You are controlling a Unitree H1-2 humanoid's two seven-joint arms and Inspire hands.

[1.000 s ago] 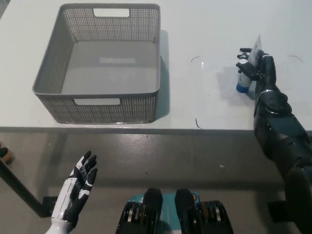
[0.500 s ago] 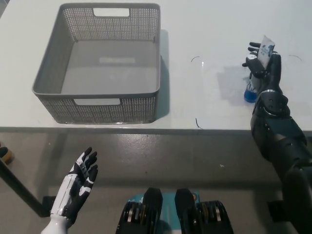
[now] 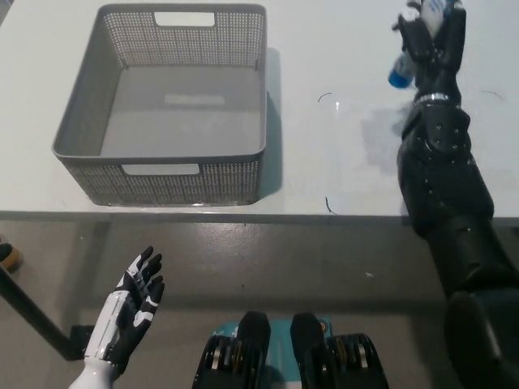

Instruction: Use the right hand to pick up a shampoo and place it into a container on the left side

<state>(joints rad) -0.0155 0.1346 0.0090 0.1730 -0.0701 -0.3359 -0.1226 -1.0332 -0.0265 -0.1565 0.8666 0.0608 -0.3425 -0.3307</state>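
Up in the top right corner of the frame, the black right hand (image 3: 428, 34) is gripping the shampoo (image 3: 403, 71), a small bottle with a white body and a blue cap. Its fingers are wrapping around the upper part of the bottle, so most of the white body is hidden and partly cut off by the top edge of the picture. The blue cap is sticking out below and to the left of the hand, and the bottle is hanging tilted, cap end pointing down toward the left. The shampoo is sitting clear above the white desk (image 3: 340, 154), with a soft grey patch on the surface just below it, to the right of the middle. The black right arm is stretching up along the right edge of the frame from the bottom right corner. Over in the upper left of the frame, the grey container (image 3: 77, 138), a perforated basket with cut-out handles in its near and far walls, is standing on the desk with nothing inside it, well apart from the raised bottle. A few thin dark marks are showing on the desk between the basket and the arm. The white left hand (image 3: 130, 312) is resting in the lower left of the frame, below the front edge of the desk, palm up with its fingers spread and holding nothing.
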